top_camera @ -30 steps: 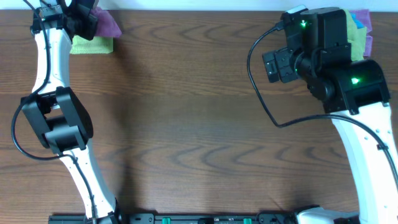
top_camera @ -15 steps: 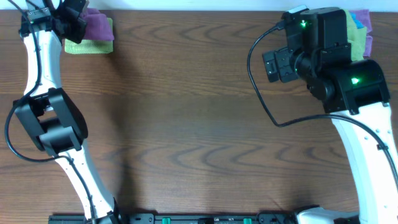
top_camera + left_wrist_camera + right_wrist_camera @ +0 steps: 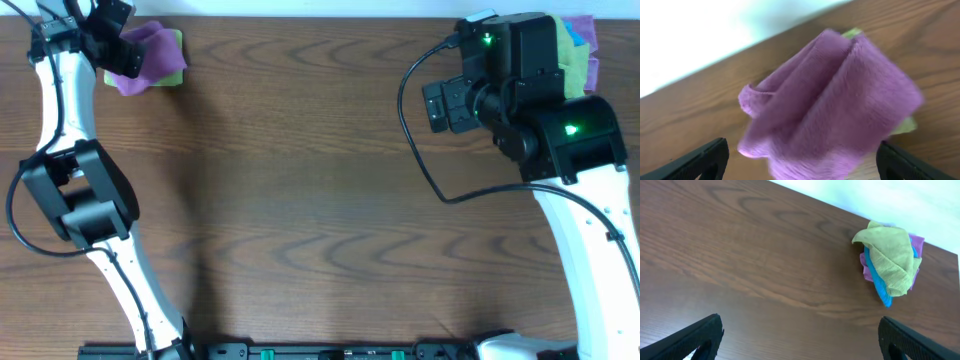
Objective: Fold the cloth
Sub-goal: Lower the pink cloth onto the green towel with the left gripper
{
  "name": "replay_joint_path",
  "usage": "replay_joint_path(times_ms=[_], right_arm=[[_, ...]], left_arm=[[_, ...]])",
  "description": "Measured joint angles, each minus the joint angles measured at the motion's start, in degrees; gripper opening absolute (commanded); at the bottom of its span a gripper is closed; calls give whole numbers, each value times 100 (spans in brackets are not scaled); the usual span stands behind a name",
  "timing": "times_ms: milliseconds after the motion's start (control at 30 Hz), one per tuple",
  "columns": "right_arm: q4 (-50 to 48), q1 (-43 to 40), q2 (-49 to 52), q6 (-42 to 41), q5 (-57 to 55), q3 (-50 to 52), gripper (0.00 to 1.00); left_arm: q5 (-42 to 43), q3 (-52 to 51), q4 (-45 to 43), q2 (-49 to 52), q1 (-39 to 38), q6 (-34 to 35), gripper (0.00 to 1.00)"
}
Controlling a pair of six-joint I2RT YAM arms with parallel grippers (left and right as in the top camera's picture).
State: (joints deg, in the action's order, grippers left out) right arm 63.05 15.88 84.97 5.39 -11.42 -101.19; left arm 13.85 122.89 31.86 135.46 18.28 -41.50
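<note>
The soft lilac-purple microfibre cloth [image 3: 830, 100] sits bunched on a yellow-green cloth [image 3: 178, 55], loose below the left gripper's [image 3: 802, 162] wide-spread fingers. The right gripper [image 3: 800, 340] gapes wide, empty.

A dark wood-grain table [image 3: 320, 200] carries cloths at its two far corners, well apart. Far left, a yellow-green cloth [image 3: 180, 62] lies flat with a crumpled lilac cloth [image 3: 145, 58] on it. Far right sits a heap of cloths [image 3: 890, 262], yellow-green over blue and purple
</note>
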Motion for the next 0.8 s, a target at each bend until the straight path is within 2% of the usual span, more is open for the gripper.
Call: replay_joint_path(times_ms=[133, 300, 533, 800], right_arm=[[11, 0, 0, -26, 0, 0, 99], [13, 0, 0, -39, 0, 0, 99], [13, 0, 0, -42, 4, 0, 99], [13, 0, 0, -46, 4, 0, 99]], left_arm=[[-597, 0, -90, 133, 9, 258, 96], [-949, 0, -225, 149, 11, 619, 95], [-1067, 0, -223, 149, 11, 1220, 95], [-977, 0, 472, 149, 11, 1784, 95]])
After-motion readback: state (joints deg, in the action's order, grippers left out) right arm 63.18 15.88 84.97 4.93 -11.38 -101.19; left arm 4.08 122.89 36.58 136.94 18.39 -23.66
